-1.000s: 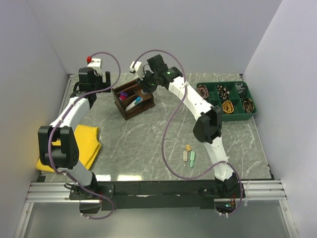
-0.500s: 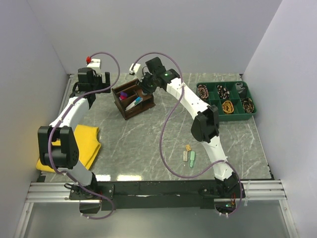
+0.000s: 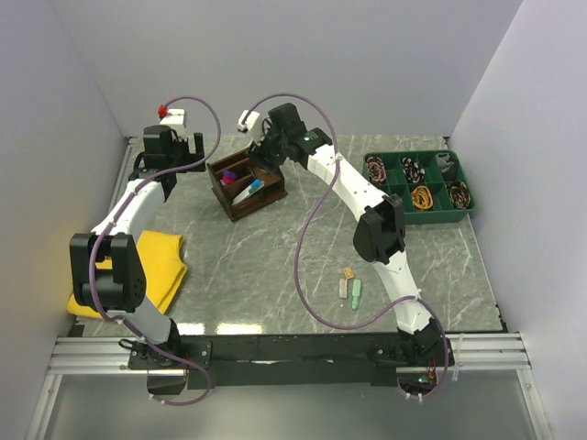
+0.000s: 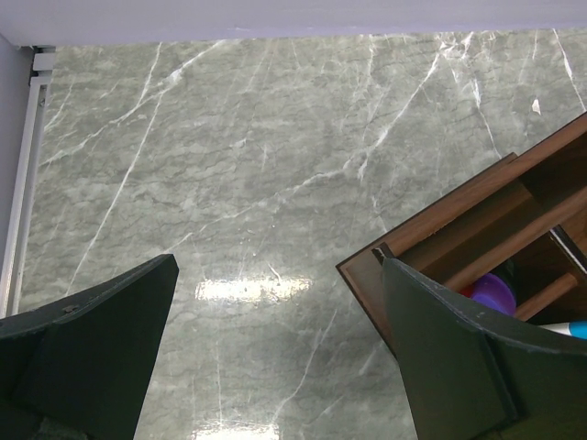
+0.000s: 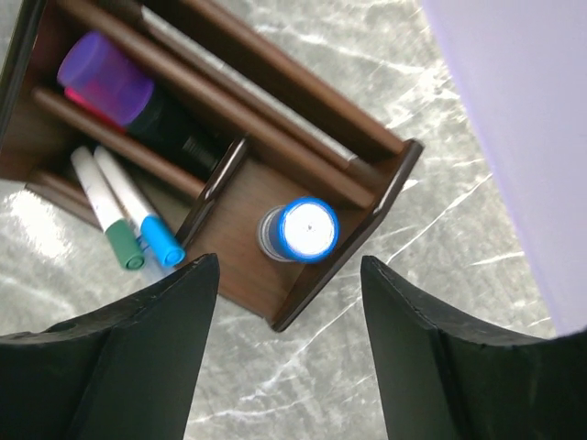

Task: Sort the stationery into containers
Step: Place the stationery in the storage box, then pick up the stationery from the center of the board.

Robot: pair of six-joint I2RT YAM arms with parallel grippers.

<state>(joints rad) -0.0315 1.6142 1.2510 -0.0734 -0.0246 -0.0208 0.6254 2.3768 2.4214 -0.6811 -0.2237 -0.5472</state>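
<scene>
Blue-capped cylinder [image 5: 307, 229] upright inside organiser [image 5: 234, 252]

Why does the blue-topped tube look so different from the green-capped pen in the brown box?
The blue-capped cylinder is short and fat; the green-capped marker is long and thin. The cylinder's cap is blue, the marker's is green. The cylinder has a compartment to itself; the marker shares one with a blue-capped marker. Both sit in the wooden organiser.

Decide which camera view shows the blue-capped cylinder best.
Right wrist: the blue-capped cylinder stands upright in an organiser compartment, seen from above. Top view: too small to tell. Left wrist: only the organiser's corner.
</scene>
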